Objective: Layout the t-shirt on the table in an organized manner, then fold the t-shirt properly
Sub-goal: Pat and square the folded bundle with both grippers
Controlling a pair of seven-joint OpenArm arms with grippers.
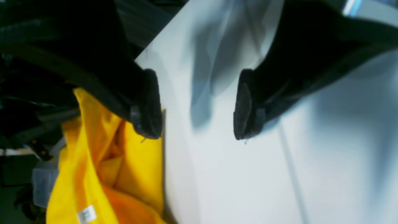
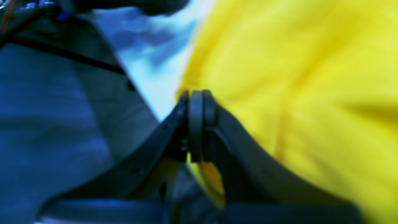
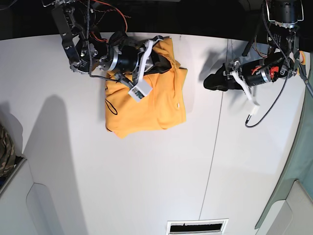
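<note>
The orange-yellow t-shirt [image 3: 146, 98] lies crumpled on the white table [image 3: 146, 176] near its far edge, with a thin black print on its left side. My right gripper [image 3: 159, 58] is over the shirt's upper part. In the right wrist view its fingers [image 2: 196, 124] are pressed together, with yellow cloth [image 2: 279, 93] pinched between them. My left gripper [image 3: 211, 82] hovers over bare table to the right of the shirt. It [image 1: 197, 121] is open with nothing between its fingers, and the shirt's edge [image 1: 124, 168] sits just beside one finger.
A thin dark seam [image 3: 215, 137] runs across the table right of the shirt. Camouflage fabric [image 3: 5, 147] shows at the left edge. A vent slot [image 3: 195, 227] sits at the near edge. A black cable [image 3: 266, 110] loops under the left arm.
</note>
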